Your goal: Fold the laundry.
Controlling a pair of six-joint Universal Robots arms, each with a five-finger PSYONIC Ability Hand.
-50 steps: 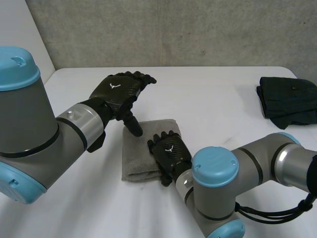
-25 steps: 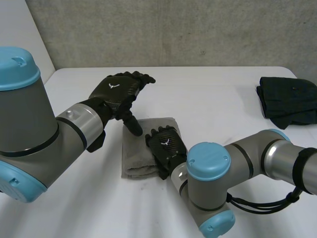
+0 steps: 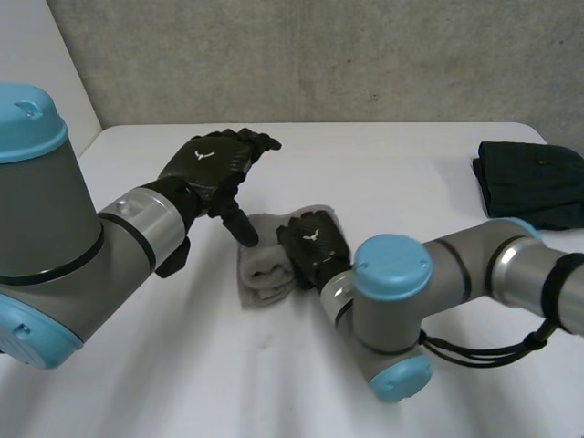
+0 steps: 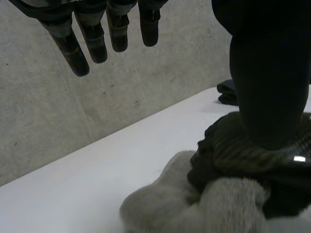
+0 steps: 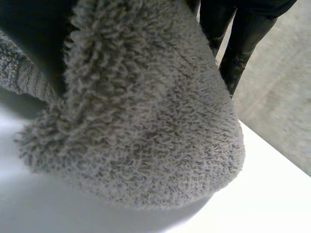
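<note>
We have the towel [image 3: 265,274] bunched mid-bench [image 3: 392,182]. The right hand [image 3: 313,246] has its fingers curled into the towel's right side. The left hand [image 3: 208,164] hovers just left of it, fingers straight, holding nothing.

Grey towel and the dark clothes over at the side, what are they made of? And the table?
The grey towel looks like soft terry cloth, likely cotton: fuzzy loops stand up all over it. The dark clothes look like a smooth, matt fabric, too far off to say which. The table has a hard, smooth white top, perhaps plastic-coated board.
</note>
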